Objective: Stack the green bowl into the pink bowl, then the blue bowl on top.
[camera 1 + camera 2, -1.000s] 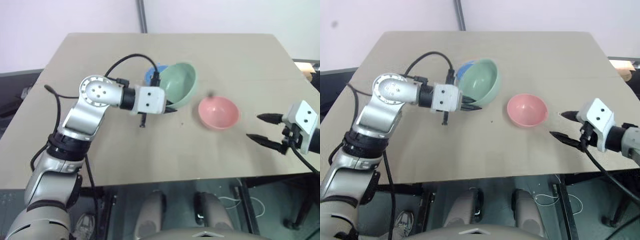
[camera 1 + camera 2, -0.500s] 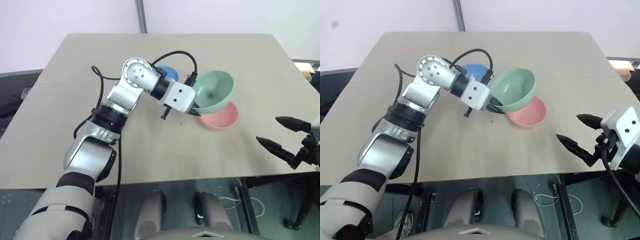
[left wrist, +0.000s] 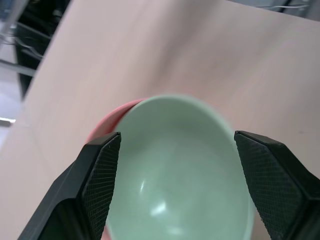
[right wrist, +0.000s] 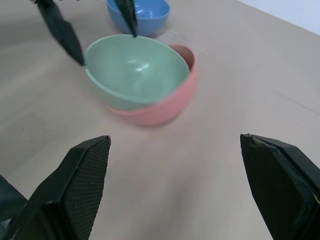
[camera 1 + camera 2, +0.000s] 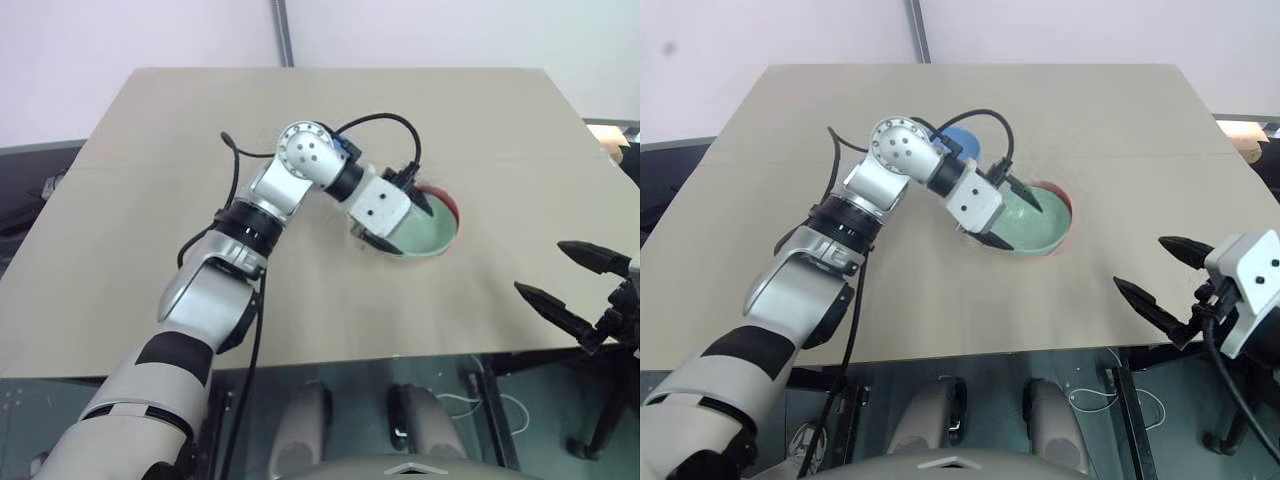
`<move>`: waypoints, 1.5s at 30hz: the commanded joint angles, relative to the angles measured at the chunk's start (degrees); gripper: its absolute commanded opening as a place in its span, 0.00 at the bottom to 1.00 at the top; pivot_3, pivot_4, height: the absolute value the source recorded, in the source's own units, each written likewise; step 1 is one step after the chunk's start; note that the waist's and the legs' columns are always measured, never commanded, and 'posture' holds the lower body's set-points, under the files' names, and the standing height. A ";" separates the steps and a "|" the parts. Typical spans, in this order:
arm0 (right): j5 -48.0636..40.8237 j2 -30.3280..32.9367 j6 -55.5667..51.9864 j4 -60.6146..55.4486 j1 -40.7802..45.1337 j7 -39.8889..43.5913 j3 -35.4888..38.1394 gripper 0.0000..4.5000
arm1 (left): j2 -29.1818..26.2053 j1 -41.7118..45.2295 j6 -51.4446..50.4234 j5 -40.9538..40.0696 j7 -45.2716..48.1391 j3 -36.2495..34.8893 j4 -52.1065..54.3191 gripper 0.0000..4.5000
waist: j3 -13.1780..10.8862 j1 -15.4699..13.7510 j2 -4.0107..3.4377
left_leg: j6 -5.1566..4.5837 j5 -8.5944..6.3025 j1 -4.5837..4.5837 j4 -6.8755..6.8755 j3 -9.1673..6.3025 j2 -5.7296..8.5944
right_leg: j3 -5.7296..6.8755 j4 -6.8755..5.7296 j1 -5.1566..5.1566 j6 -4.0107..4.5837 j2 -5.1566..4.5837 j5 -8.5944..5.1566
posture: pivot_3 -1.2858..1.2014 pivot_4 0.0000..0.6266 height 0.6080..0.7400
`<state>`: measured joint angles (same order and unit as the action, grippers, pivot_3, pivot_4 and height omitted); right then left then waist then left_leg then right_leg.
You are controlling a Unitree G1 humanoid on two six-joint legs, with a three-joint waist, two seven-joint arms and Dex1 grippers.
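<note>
The smooth mint-green bowl sits tilted inside the salmon-pink bowl, flanked by the left gripper's spread fingers; the right gripper gapes wide, empty.

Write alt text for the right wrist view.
A green bowl sits tilted inside a pink bowl on a tan table, the left gripper open above it. A blue bowl stands behind.

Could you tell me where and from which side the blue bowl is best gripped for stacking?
Grip the blue bowl by its rim, one finger inside the wall and one outside. It stands upright and open on the table, beyond the green bowl tilted in the pink bowl. Probably come from above, on the side away from the stack.
</note>
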<state>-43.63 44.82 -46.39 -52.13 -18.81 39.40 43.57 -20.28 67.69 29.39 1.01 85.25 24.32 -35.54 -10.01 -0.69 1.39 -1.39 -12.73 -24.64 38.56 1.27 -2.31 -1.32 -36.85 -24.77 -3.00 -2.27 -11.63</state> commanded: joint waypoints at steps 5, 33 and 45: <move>3.33 1.85 4.68 3.42 3.69 -0.44 -5.51 1.00 | -9.74 3.47 -12.75 1.48 -9.36 -8.62 -2.41 0.79 | 0.00 0.56 -0.01 | 0.00 0.00 0.03 -0.02 -0.02 -0.06 | 0.00 -0.03 -0.02 0.00 0.08 0.00 | 0.52 0.24 1.00; 8.64 3.38 10.40 9.32 9.18 1.11 -13.94 1.00 | -5.60 3.58 -12.55 20.88 -38.14 -3.01 -25.09 0.01 | -0.02 -0.08 0.05 | 0.00 0.00 -0.08 -0.01 -0.01 -0.01 | -0.02 0.00 -0.04 -0.04 0.07 0.25 | 0.52 0.24 1.00; 9.99 3.25 11.13 10.70 10.55 0.96 -15.41 1.00 | -2.69 -0.30 -19.90 -4.38 -3.93 -6.05 10.32 0.01 | 0.00 0.34 0.01 | 0.00 0.00 0.00 -0.01 0.03 0.01 | -0.10 -0.05 -0.03 0.20 0.06 0.13 | 0.52 0.24 1.00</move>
<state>-33.95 48.11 -36.34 -41.10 -8.79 40.73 27.43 -22.85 67.12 10.94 -1.07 78.23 18.18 -28.78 -10.02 -0.35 1.40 -1.39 -12.72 -24.60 38.55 1.29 -2.31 -1.43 -36.93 -24.80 -2.84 -2.19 -11.53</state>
